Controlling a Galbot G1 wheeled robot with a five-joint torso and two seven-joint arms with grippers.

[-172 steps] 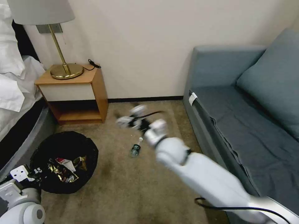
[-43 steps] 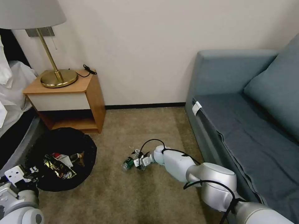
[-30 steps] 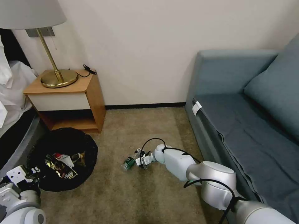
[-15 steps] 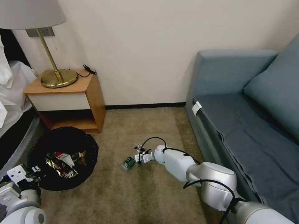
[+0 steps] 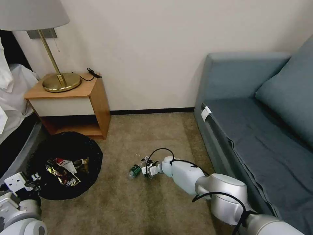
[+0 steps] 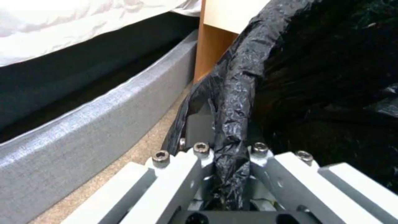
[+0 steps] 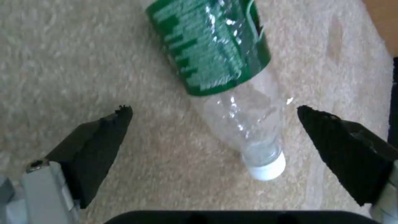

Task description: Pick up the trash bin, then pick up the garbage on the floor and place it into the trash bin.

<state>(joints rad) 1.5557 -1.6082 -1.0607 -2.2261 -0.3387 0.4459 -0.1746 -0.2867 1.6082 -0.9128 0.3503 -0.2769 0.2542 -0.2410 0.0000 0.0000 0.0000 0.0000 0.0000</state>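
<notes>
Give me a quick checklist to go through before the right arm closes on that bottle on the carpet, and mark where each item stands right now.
1. Right gripper open, jaws apart: ok.
2. Bottle lying between the jaws, white cap toward the wrist: ok.
3. Bottle centred in the gap: not ok, its neck lies nearer one jaw.
4. Jaws low enough at the carpet to close around the neck: cannot tell.
5. Left gripper shut on the trash bin rim and black liner: ok.
6. Bin opening unobstructed, wrappers lying low inside: ok.
</notes>
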